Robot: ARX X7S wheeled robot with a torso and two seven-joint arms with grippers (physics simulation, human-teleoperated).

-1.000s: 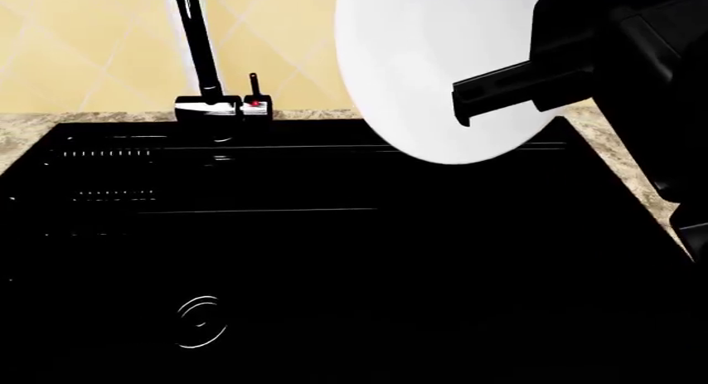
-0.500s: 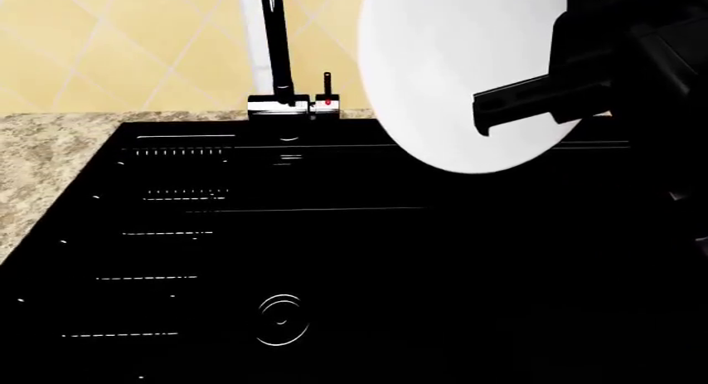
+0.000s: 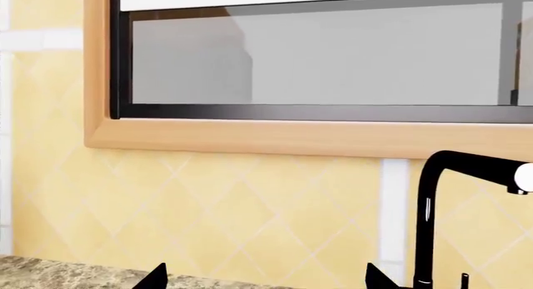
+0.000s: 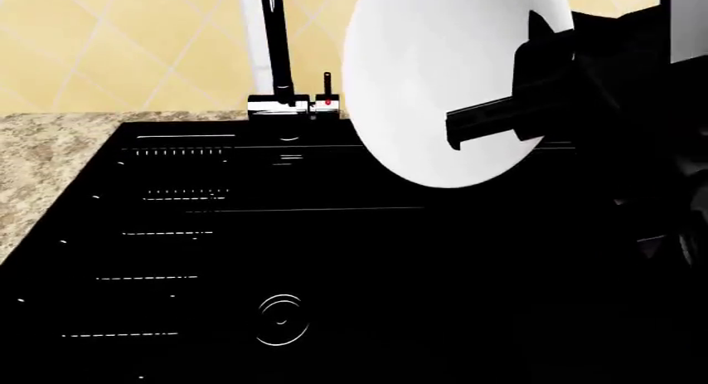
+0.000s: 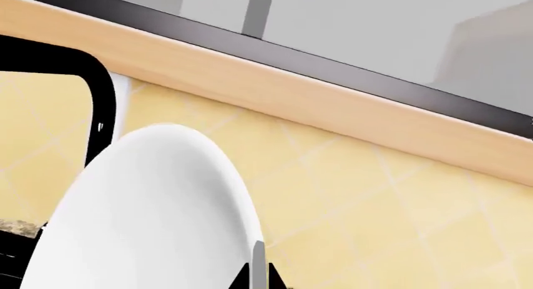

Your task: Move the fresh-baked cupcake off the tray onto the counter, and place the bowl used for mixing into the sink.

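Bowl (image 4: pixel 443 77): held on edge by right gripper (image 4: pixel 459 133), jaws clamped over its rim, above sink (image 4: pixel 332 276) rear right; face toward the tap (image 4: pixel 277 60). Left jaws: state unclear.

Speckled counter (image 4: pixel 45 172) carries black sink (image 4: pixel 332 260); chrome-and-black tap (image 4: pixel 282 77) stands at sink's rear edge.

We see a smooth, plain white bowl (image 4: pixel 443 77) with a soft sheen, clamped by the matt black right tool (image 4: pixel 470 128). Below it, the sink (image 4: pixel 332 268) is glossy black; the tap (image 4: pixel 277 60) base chrome; the bench (image 4: pixel 45 152) speckled, granite-like.
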